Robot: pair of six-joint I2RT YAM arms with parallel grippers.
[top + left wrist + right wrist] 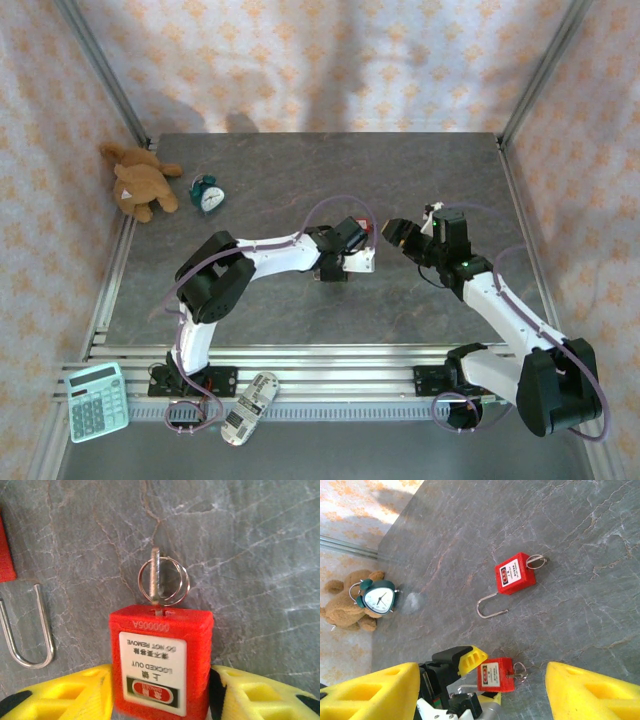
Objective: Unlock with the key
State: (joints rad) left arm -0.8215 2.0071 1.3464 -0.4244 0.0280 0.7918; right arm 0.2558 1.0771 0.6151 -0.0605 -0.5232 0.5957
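Stone counter [300, 170] from above: our left hand [358, 243] and right hand [398, 235] nearly meet. Left wrist: red padlock [160, 665], likely hard and slick, between our fingers [75, 695]; we cannot tell if gripped. We would pinch its thin key [156, 575] ahead. Right wrist: right hand gapes wide, empty.

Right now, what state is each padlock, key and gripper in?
Left gripper: fingers flank the held padlock; grip unclear.
Right gripper: open, empty.
Held padlock: shackle partly hidden, so locked or not is unclear.
Key: inserted in the held padlock.
Other padlock: flat on the table, shackle open.
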